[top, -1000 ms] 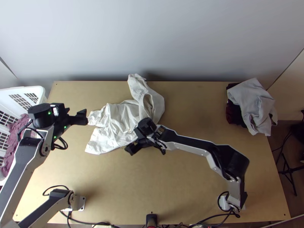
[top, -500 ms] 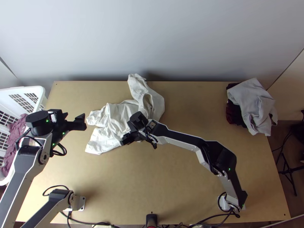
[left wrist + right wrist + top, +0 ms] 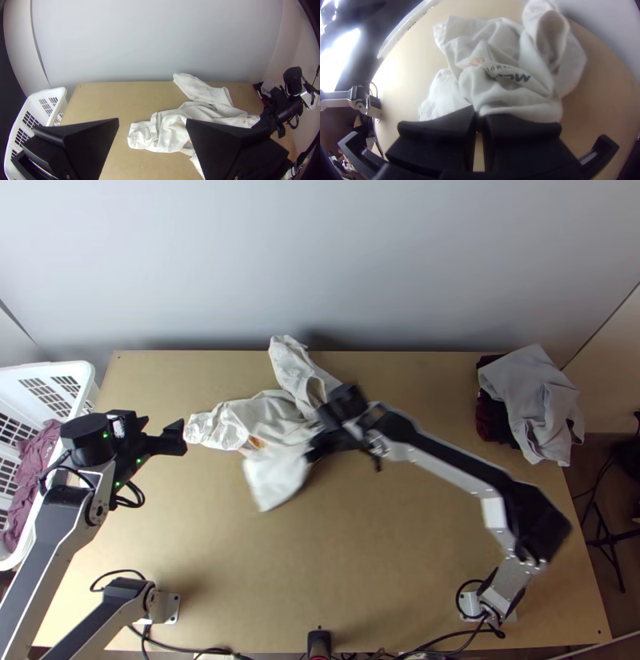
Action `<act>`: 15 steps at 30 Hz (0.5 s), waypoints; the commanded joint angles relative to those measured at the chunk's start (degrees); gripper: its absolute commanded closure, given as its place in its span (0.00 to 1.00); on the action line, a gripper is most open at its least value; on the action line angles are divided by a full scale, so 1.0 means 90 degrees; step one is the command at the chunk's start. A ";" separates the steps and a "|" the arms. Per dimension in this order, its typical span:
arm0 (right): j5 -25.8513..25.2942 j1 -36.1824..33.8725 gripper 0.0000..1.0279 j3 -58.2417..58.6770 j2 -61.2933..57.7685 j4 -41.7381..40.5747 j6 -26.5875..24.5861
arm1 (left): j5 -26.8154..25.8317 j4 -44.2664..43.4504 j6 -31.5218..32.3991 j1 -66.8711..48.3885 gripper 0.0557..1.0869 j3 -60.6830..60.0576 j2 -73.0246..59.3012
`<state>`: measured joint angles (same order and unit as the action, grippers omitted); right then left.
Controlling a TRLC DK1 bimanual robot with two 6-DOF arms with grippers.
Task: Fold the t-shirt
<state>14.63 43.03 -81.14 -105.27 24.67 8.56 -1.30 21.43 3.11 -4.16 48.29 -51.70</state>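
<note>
White t-shirt (image 3: 268,415) is lying bunched on the worktop (image 3: 400,564), right tool (image 3: 480,115) pinching part of it, left tool (image 3: 152,124) hanging wide and empty; one-sided pull is risking a skewed, rumpled fold, loose layers dragging along.

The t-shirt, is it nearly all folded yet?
Not nearly! The t-shirt lies bunched and twisted, so no fold looks done. In hand: the right claw is shut on some of its cloth. The left claw is open and holds none. Left to do, probably: smooth it flat, then fold it.
</note>
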 commanded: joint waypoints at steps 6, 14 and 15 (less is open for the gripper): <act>0.0093 -0.2066 0.97 0.1291 0.1219 0.1185 -0.1869 | -0.0002 -0.0321 0.0005 -0.0455 0.05 0.0054 -0.0232; 0.0064 -0.3667 0.97 0.1633 0.0945 0.1166 -0.3255 | -0.0002 -0.0340 -0.0063 -0.0621 0.05 0.0249 -0.0388; 0.0054 -0.3872 0.97 0.1545 0.0838 0.1136 -0.3353 | -0.0002 -0.0340 -0.0082 -0.0621 0.05 0.0259 -0.0388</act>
<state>15.44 19.57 -68.62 -95.98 34.85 -13.21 -1.30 18.68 2.96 -8.69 49.52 -54.33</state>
